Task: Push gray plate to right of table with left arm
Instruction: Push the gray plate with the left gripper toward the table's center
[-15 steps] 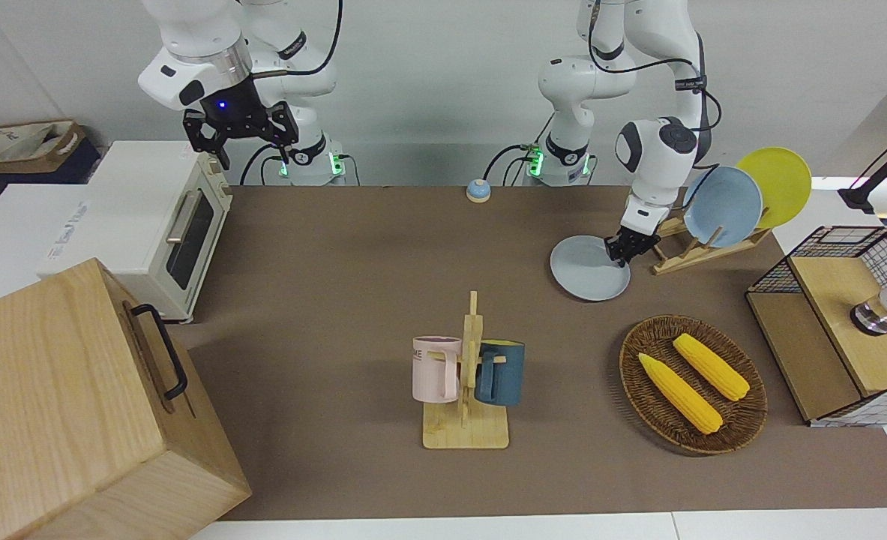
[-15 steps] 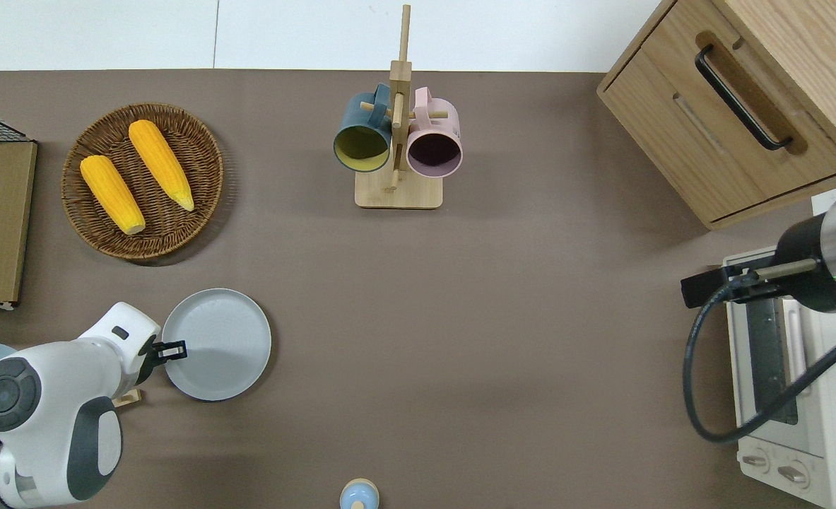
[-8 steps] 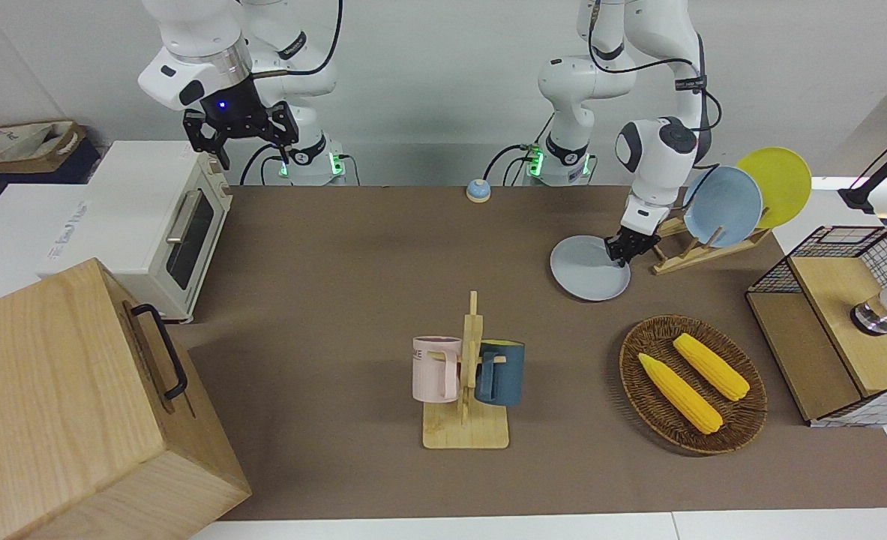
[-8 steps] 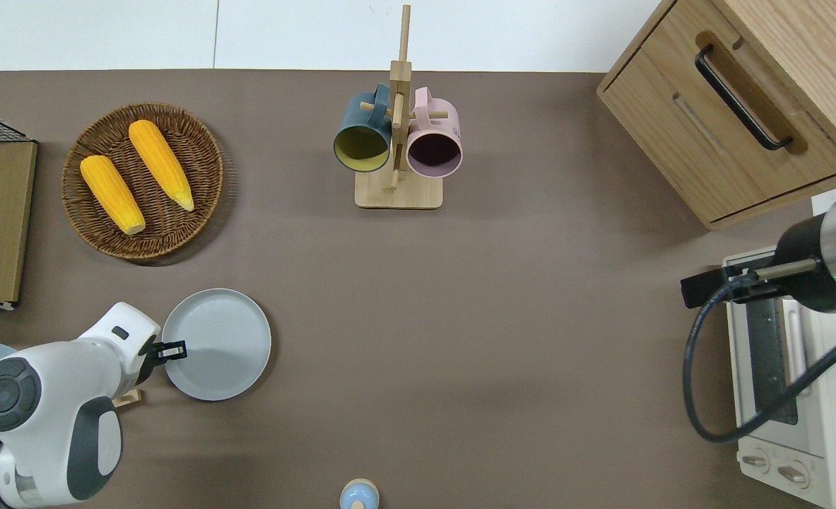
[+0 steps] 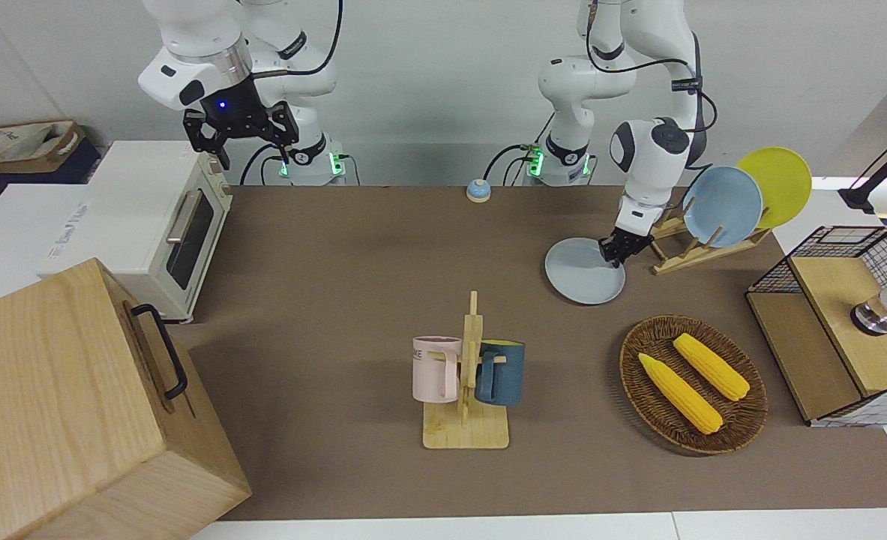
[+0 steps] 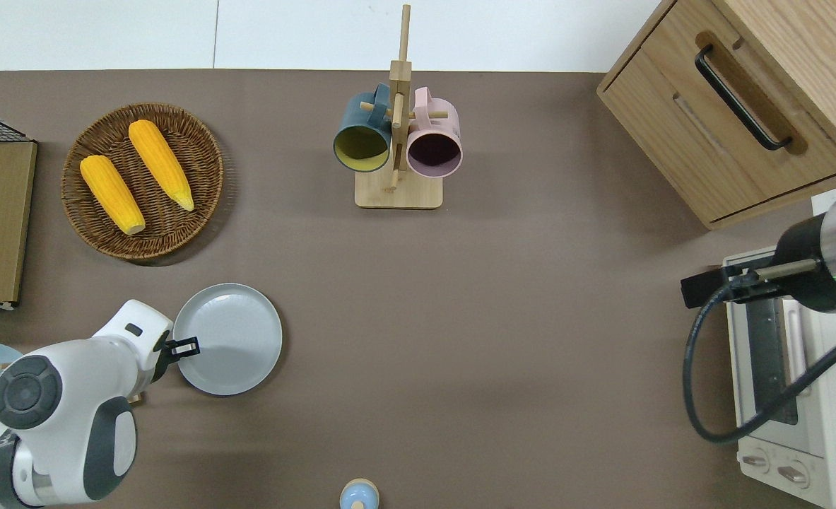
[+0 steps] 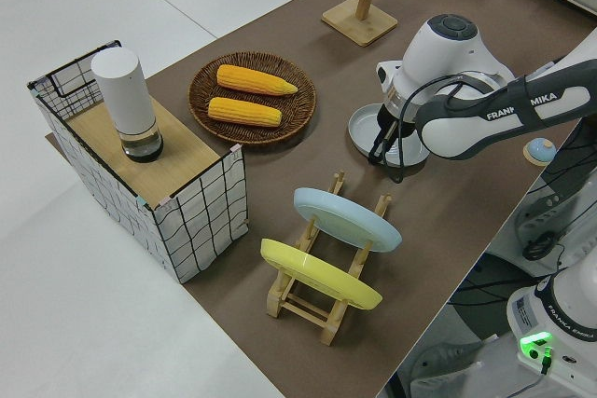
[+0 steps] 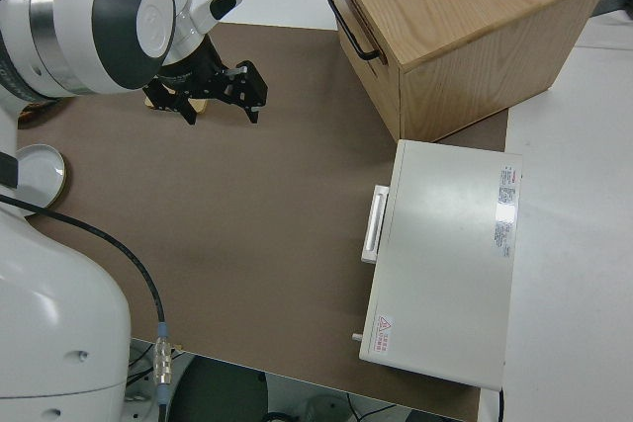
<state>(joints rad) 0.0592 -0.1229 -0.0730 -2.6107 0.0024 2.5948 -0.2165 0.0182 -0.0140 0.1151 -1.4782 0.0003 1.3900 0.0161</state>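
The move is under way. The left gripper (image 6: 193, 347) is down at desk level, its fingertips closed on the edge of the gray plate (image 6: 232, 341) that faces the left arm's end of the desk (image 6: 502, 339). The fingers sit close together, with the rim between them; they clamp it rather than just press on it. The plate lies flat on the brown top in the quarter near the robots' edge and the left arm's end, with the corn basket (image 6: 142, 181) farther from the robots and the wooden plate rack (image 5: 702, 244) just beside it toward the left arm's end.

Most of the journey appears to lie ahead: a long bare stretch of desk separates the plate from the toaster oven (image 6: 789, 396) and the wooden cabinet (image 6: 736, 106) at the right arm's end. The next move calls for a steady sweep along the robots' edge, kept low so the plate slides flat along the desk.

The right arm is parked, its gripper (image 5: 241, 127) spread wide.

The overhead view shows the contact point and the open path; the left side view shows how low the gripper sits by the rim, while the arm hides part of the plate there. The right side view shows only a sliver of the plate at its margin.
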